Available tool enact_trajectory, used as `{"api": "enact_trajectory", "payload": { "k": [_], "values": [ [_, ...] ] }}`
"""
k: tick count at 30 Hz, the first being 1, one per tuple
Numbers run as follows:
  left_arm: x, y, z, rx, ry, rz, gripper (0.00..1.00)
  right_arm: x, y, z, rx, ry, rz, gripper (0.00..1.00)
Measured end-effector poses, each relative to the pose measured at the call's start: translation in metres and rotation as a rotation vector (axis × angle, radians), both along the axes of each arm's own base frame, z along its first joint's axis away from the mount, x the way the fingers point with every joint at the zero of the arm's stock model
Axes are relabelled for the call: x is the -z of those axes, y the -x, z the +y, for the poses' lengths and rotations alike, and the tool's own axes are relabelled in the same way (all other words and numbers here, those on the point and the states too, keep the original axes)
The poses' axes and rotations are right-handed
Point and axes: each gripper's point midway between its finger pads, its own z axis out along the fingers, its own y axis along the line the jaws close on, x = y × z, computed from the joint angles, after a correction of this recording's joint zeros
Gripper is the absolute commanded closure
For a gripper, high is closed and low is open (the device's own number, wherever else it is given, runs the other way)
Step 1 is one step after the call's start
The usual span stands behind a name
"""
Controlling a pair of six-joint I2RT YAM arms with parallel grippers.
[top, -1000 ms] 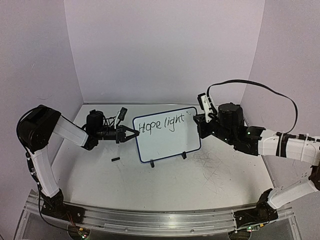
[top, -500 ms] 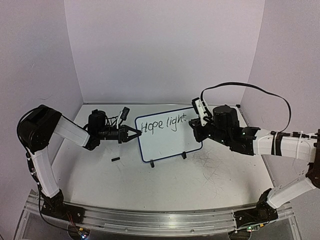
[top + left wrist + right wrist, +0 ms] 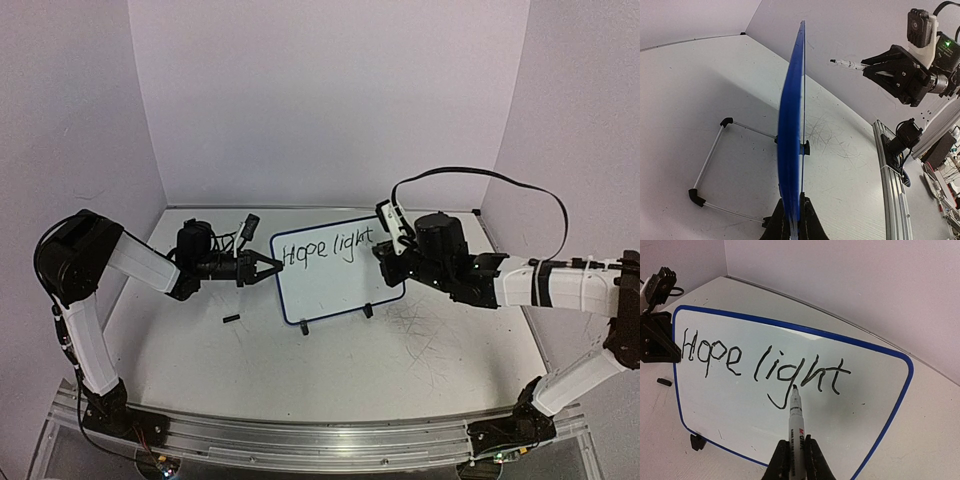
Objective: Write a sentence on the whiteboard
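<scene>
clamping board (image 3: 335, 285) edge in left jaws, pinching marker (image 3: 796, 415) in right jaws; risking smearing ink (image 3: 812, 374) or tipping board by overpressing.

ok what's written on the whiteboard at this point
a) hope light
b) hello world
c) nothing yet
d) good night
a: the whiteboard reads "Hope light" in black handwriting, and the tip of the marker sits at the word "light".
</scene>
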Motion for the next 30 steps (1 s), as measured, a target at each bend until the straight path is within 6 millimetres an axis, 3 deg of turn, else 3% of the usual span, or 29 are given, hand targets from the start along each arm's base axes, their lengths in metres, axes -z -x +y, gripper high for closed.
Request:
{"api": "enact_trajectory", "payload": {
  "k": [17,30],
  "values": [
    [0.000,0.000,0.000,0.001,0.000,-0.001,1.00,-0.012,-0.022,-0.032,0.219,-0.020,-0.060,1.00],
    [0.000,0.000,0.000,0.001,-0.001,-0.002,1.00,0.007,-0.035,-0.043,0.279,-0.012,-0.027,1.00]
  ]
}}
